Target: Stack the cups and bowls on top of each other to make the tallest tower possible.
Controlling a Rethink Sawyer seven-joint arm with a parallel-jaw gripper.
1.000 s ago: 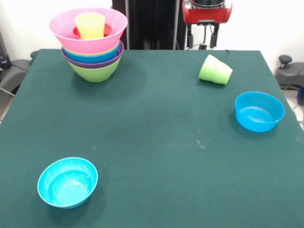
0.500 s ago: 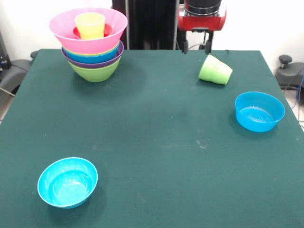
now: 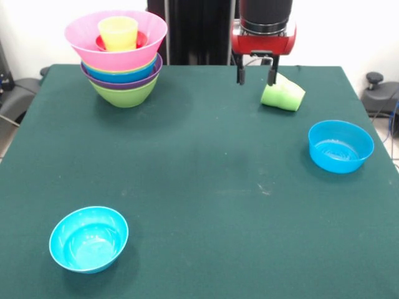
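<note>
Gripper [image 3: 255,80] with jaws open and empty, just beside tipped light green cup [image 3: 283,93] on tabletop [image 3: 199,180], well apart from tower [image 3: 120,56]. Risk: cup rolling away if jaws nudge its rounded side.

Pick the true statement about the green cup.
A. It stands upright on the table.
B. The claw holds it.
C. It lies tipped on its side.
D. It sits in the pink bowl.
C: the green cup lies tilted on the table, below the open claw.
</note>
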